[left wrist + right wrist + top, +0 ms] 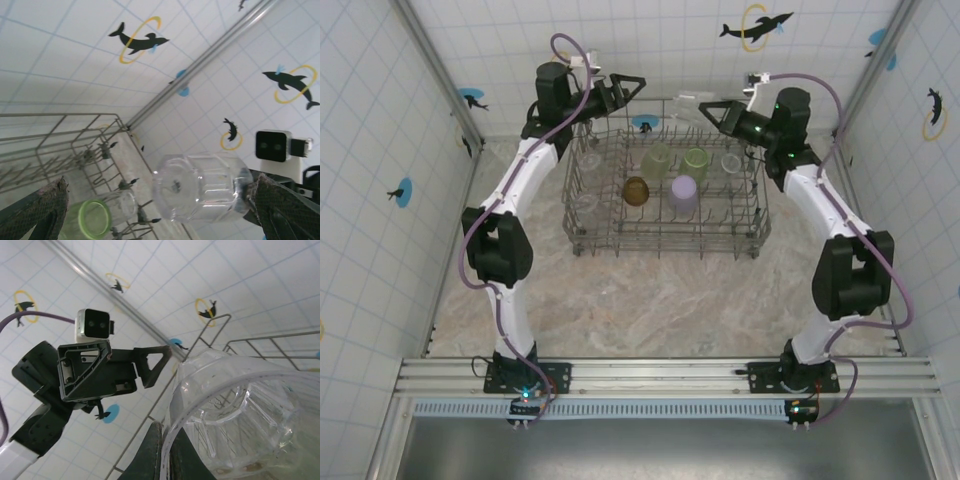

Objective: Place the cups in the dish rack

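Clear plastic, one cup (688,100) hangs on its side above the far edge of the dish rack (665,243), its rim wall pinched by the right gripper (717,108). Its long axis runs along that edge, base toward the left gripper (632,90). That gripper is spread wide, near the cup but apart from it.

Lab test enclosure, dolphin-print walls (620,45), aluminium frame (660,378)
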